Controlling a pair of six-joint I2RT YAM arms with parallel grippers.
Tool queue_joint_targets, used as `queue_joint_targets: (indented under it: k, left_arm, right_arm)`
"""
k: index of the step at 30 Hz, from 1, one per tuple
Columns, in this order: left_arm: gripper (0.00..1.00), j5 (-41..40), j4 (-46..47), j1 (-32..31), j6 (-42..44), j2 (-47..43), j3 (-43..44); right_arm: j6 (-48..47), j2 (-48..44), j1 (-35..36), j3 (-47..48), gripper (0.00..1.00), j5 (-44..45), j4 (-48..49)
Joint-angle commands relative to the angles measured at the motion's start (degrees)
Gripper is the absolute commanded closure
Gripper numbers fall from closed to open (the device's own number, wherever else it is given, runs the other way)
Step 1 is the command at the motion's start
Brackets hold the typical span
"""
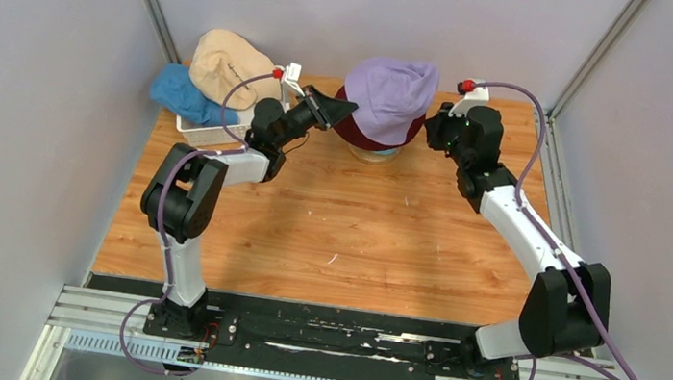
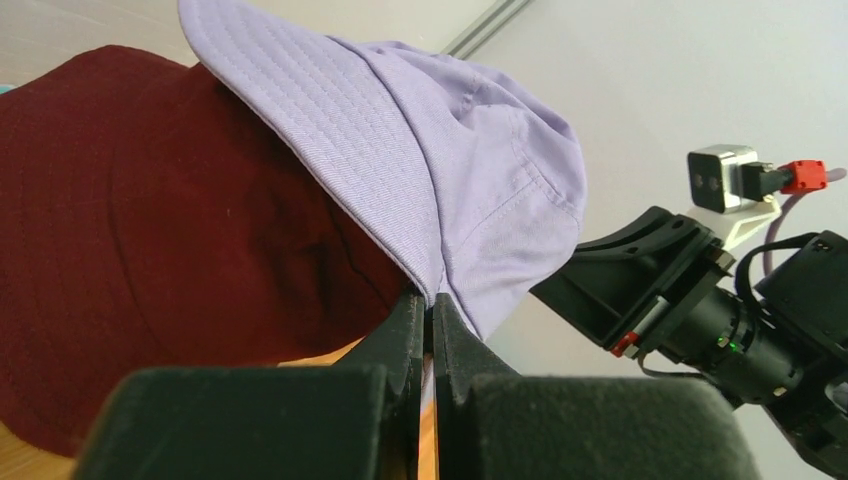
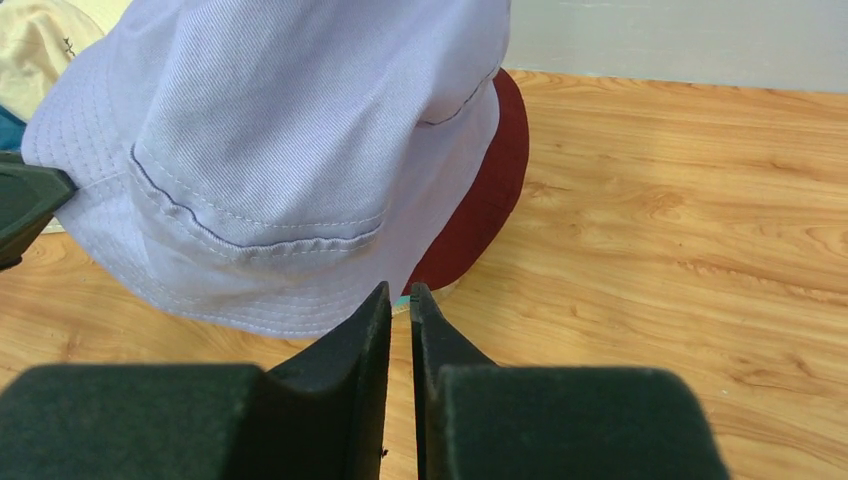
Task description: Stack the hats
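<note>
The left gripper (image 2: 430, 300) pinches the brim of the lavender hat (image 2: 450, 170). That hat sits on top of the dark red hat (image 2: 150, 220). The right gripper (image 3: 398, 290) is almost closed by the other side of the brim. I cannot tell if it has cloth. 2 more, the blue hat (image 1: 180, 91) and the beige hat (image 1: 222, 62), lie on the basket (image 1: 214, 133).

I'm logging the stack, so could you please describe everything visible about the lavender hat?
The lavender hat is a soft cloth bucket hat with a stitched floppy brim and seamed crown. It sits crumpled over the dark red hat, far-centre on the table. The left gripper is shut on its brim; the right gripper, nearly shut, sits at the opposite brim, grip unclear.
</note>
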Motion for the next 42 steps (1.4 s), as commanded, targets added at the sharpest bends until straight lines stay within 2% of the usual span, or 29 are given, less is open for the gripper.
queue_joint_targets:
  k: [1,9,16,23,29,31,36,42]
  left_arm:
    - [1.00,0.4,0.3,0.4,2.5,1.5,-0.5]
    - [0.93,-0.2,1.1,4.5,1.4,2.0,-3.2]
    - [0.67,-0.7,-0.6,7.7,1.3,2.2,-2.8]
    - [0.55,-0.9,-3.2,9.3,0.6,0.7,-0.2]
    - [0.53,4.9,1.1,10.0,-6.8,7.3,9.3]
    - [0.49,6.0,1.8,10.1,-8.3,9.4,12.2]
    - [0.49,8.6,-0.9,10.1,-9.1,13.3,18.5]
    - [0.48,10.3,-3.1,10.1,-8.9,15.6,20.6]
  right_arm:
    - [-1.1,-2.6,-0.4,0.3,0.87,1.9,-0.7]
    - [-0.9,0.4,-0.4,6.6,0.85,0.5,-0.4]
    - [0.3,6.4,-0.3,14.7,0.84,-2.8,-0.4]
    - [1.1,11.1,-0.4,19.7,0.83,-4.9,-1.2]
    - [0.9,11.6,-0.4,20.6,0.83,-5.0,-1.4]
    - [0.8,11.3,-0.4,20.4,0.83,-4.9,-1.4]
    - [0.3,10.1,-0.4,19.8,0.83,-4.4,-1.5]
    - [-0.4,7.9,-0.5,19.4,0.79,-3.6,-1.5]
